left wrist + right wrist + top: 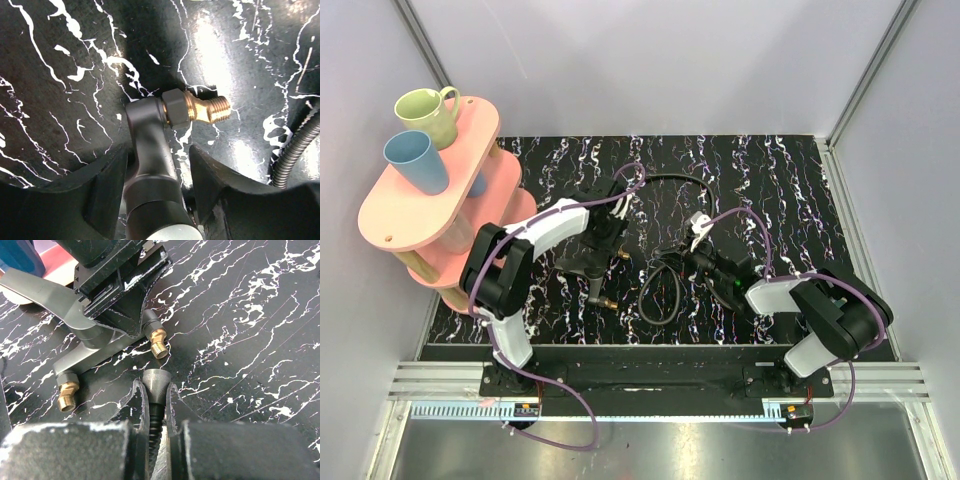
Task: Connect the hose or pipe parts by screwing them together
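Right wrist view: right gripper (156,405) is clamping the hose (154,385) end, centre frame, just below the forked fitting (85,347); left gripper (157,160) is straddling that fitting, jaws apart. Nothing threaded; screwing remaining.

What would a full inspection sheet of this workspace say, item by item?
Surface: black marbled mat.
Job's things: forked fitting on the mat; hose end facing one brass tip, apart, not yet screwed.
Clutter: pink shelf holding green mug and blue cup, left of the mat.
Claws: left claw open astride a fitting branch; right claw shut on the hose just behind its end.
Cables: purple cables looping along both arms.
Surroundings: white walls, metal frame.
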`<state>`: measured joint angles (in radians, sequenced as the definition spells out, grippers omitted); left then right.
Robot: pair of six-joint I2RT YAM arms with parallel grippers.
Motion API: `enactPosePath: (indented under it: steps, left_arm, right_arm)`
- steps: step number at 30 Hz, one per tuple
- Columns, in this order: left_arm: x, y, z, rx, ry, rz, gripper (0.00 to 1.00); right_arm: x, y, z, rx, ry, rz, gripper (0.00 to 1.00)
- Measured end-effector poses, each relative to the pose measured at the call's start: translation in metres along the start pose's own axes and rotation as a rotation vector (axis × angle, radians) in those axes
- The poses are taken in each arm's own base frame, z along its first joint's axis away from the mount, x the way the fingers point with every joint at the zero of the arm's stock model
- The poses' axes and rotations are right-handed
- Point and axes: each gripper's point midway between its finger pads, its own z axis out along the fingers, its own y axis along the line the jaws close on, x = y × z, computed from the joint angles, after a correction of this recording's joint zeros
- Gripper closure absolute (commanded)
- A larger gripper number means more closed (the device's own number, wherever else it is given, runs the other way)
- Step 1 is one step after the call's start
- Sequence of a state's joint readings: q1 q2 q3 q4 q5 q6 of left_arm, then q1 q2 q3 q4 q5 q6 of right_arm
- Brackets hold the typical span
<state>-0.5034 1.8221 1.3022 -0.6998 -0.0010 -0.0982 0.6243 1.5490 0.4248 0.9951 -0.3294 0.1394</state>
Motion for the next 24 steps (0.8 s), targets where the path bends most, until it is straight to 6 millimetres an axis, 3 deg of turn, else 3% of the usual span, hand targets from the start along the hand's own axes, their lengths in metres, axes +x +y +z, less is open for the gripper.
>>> enactPosePath:
  steps: [9, 13, 16, 17, 18, 24]
  left_arm:
    - [0.01, 0.01, 0.013, -0.064, 0.047, 0.011, 0.48]
    - [0.012, 0.01, 0.02, -0.064, 0.059, 0.019, 0.55]
    - [0.012, 0.01, 0.021, -0.06, 0.062, 0.017, 0.79]
    - [0.013, 0.009, 0.02, -0.057, 0.065, 0.016, 0.96]
    - [0.013, 0.009, 0.02, -0.054, 0.066, 0.027, 1.0]
    - [0.012, 0.007, 0.019, -0.035, 0.063, 0.033, 1.0]
  right_arm:
    - [0.0, -0.002, 0.0, 0.006, -0.001, -0.006, 1.0]
    - [0.0, -0.002, 0.0, 0.008, 0.0, -0.011, 1.0]
    - [0.0, -0.002, 0.0, 0.008, 0.0, -0.015, 1.0]
    - [0.0, -0.003, 0.0, 0.008, 0.0, -0.019, 1.0]
    - [0.0, -0.003, 0.0, 0.009, 0.0, -0.022, 1.0]
    - [0.008, -0.004, 0.0, -0.001, 0.043, -0.068, 1.0]
